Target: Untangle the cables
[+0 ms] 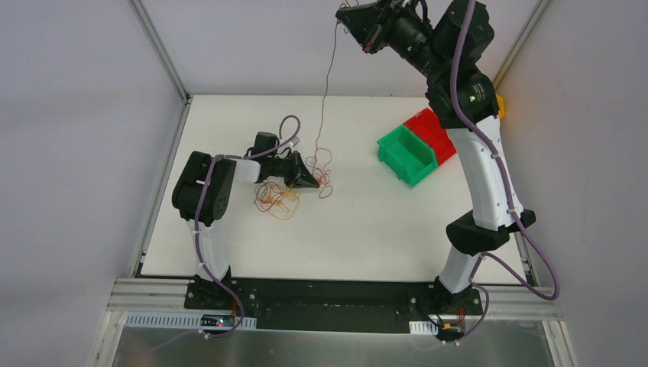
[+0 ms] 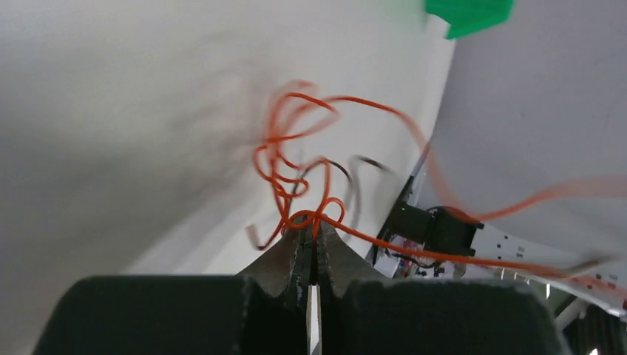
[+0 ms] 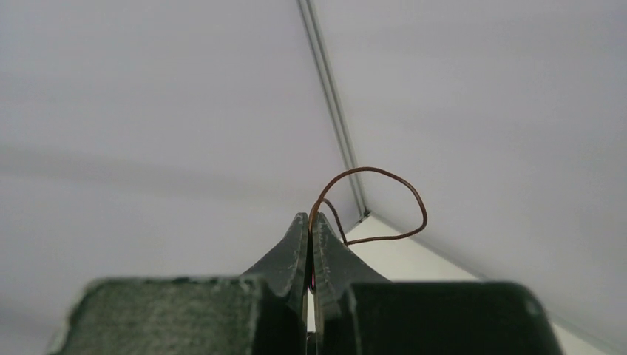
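A small tangle of thin orange, red and dark wires [image 1: 279,197] lies on the white table left of centre. My left gripper [image 1: 315,182] sits low over it, shut on the orange wires [image 2: 296,177] at its fingertips [image 2: 313,231]. My right gripper [image 1: 341,14] is raised high at the back, shut on a dark brown wire [image 3: 392,194]. That wire [image 1: 327,76] hangs down in a long line to the tangle near the left gripper.
A green bin [image 1: 407,155] and a red bin [image 1: 432,131] stand side by side at the right back of the table. White enclosure walls and a metal post [image 1: 159,47] bound the table. The green bin's corner [image 2: 469,15] shows in the left wrist view.
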Robot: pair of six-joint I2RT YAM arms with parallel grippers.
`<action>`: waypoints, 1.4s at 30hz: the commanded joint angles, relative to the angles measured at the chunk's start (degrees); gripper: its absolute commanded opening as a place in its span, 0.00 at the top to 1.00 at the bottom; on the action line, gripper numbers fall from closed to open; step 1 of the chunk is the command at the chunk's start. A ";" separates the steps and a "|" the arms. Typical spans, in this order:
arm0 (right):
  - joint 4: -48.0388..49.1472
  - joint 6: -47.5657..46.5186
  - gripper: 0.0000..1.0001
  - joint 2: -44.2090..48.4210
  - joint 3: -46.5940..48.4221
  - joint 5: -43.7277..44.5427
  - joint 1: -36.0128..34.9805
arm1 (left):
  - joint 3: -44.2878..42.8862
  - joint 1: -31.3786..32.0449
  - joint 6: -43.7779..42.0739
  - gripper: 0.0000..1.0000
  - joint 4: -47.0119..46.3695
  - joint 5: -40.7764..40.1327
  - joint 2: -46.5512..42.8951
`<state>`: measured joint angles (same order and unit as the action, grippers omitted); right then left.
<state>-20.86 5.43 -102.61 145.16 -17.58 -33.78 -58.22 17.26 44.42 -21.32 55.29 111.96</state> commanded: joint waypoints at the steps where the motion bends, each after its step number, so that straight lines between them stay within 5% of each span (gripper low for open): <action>1: 9.71 -3.84 1.00 2.75 1.34 6.39 0.15 | -0.47 -4.56 -9.25 1.00 15.99 -5.76 -0.06; 13: 19.08 -23.48 1.00 6.89 2.14 25.11 2.11 | -1.08 -17.50 -18.87 1.00 34.58 -13.60 -4.67; 27: 18.40 -29.02 1.00 9.96 -1.21 21.85 3.54 | -3.26 -23.97 -22.54 1.00 39.91 -17.38 -7.61; 34: 15.25 -30.83 1.00 13.56 -9.19 24.92 9.09 | -7.65 -23.61 -24.89 0.99 39.69 -11.81 -8.76; 42: 8.06 -10.13 1.00 8.22 -3.30 19.52 31.60 | -9.92 -21.01 -25.72 0.49 39.69 -7.65 -9.93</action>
<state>-11.90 -15.22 -93.41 137.71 5.04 -8.78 -66.65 -5.43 20.16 17.37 43.90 105.25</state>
